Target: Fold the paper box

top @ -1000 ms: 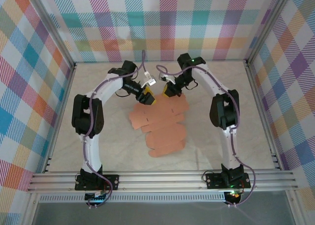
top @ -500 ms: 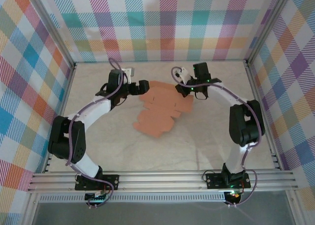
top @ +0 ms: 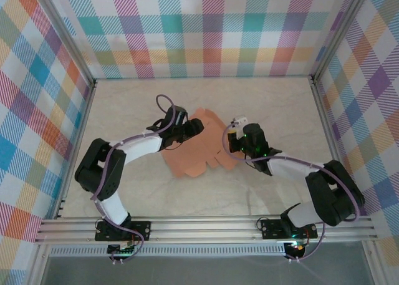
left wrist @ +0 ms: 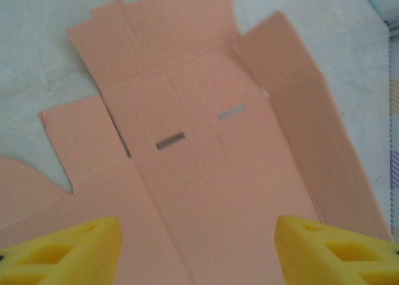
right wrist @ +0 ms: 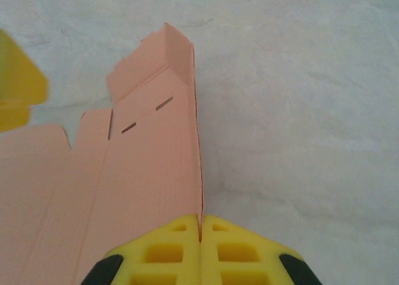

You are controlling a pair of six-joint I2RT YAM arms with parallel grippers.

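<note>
Left gripper (top: 192,130): your left jaws stand wide apart and hold nothing. Both yellow fingertips (left wrist: 68,251) hang low over the card.
Box (top: 199,155): it lies mid-table (top: 280,110) between your two grippers. It is mostly a flat, unfolded sheet with one side flap raised.
Slots (left wrist: 169,141): two short cuts sit in the middle panel, just ahead of your left fingers.
Flap (right wrist: 179,54): it stands upright along the sheet's right-hand edge.
Right gripper (right wrist: 199,232): it is clamped tight on the near end of that flap's edge.
Axis: the flap's crease runs straight away from your right gripper, and the rest of the sheet lies to its left.
Nearer arm: the right already has the flap. The left is over the middle panel on the other side of the crease.
Next move, as I judge it: let go of the flap, and bring the left down to pin the panel so the sheet does not slide.
</note>
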